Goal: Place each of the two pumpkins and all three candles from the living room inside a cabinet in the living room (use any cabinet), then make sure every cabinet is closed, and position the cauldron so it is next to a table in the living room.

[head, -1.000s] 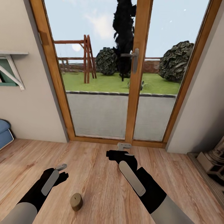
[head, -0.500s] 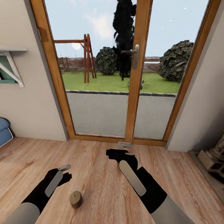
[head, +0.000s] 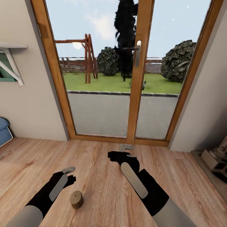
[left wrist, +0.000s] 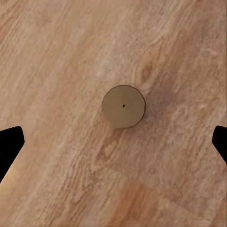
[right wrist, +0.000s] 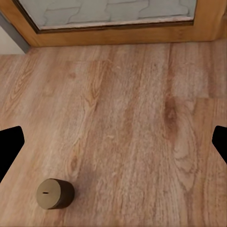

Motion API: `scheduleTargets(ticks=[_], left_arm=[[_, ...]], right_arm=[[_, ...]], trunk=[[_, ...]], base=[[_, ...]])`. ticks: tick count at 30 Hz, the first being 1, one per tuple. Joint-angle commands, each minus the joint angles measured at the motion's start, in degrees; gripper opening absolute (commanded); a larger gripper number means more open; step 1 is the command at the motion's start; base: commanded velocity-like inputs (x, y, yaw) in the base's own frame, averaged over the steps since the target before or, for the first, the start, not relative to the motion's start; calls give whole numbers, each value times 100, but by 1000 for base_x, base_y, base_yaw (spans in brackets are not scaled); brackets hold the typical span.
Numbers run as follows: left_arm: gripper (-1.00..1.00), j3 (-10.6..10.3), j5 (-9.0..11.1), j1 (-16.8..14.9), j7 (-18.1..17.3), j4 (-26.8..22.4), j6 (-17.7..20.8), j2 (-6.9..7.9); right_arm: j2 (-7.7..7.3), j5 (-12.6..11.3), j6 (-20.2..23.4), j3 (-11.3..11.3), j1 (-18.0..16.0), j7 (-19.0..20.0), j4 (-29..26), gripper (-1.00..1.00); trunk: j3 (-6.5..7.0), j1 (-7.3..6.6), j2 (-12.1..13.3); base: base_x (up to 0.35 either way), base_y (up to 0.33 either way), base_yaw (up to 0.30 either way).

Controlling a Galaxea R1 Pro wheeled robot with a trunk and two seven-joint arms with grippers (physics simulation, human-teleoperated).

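Brown candle (head: pixel 76 199) upright on the plank floor (head: pixel 101 189), low and left of centre in the head view, just right of the left gripper (head: pixel 70 175) and apart from it. Same candle (left wrist: pixel 123 106) near the middle of the left wrist view, seen from straight above, a dark dot at its top centre. Left jaws spread wide, dark tips at the two side edges of that view, nothing between them but floor and candle below. Right gripper (head: pixel 118 155) at centre of the head view, over bare floor in front of the glass door (head: pixel 104 72). Right jaws also wide apart and empty. Candle (right wrist: pixel 55 193) at lower left of the right wrist view, wooden door frame (right wrist: pixel 118 35) along the top. Blue cushioned seat (head: pixel 3 130) at the left edge of the head view.
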Motion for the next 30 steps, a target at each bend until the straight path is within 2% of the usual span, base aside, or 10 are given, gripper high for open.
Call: scheduleTargets(ticks=[1, 5, 8, 18, 23, 30], left_arm=[[100, -31, 33, -4, 57, -8, -27, 6], [100, -29, -314, -4, 61, -8, -150, -14], [100, -26, -463, -4, 97, -8, -262, -88], [100, -34, -511, -4, 150, -11, -309, -190], [100, -31, -510, -4, 165, -17, -309, -203], [100, -34, -510, -4, 164, -19, -308, -270]], right_arm=[[1, -46, 9, 7, -6, -55, -5, 100], [10, -46, 9, 13, -6, -63, 30, 100], [13, -46, 9, 10, -6, -65, 32, 100], [-5, -46, 32, 11, -6, -58, -39, 100], [-12, -55, 98, 20, -6, -96, -611, 100], [-13, -55, 107, 22, -6, -100, -746, 100]], trunk=[[-24, 22, -44], [-96, 109, -205], [-150, 175, -325], [-329, 395, -726], [-419, 505, -927], [-545, 659, -1207]], base=[[0, 0, 0], [0, 0, 0], [0, 0, 0], [0, 0, 0], [0, 0, 0], [0, 0, 0]])
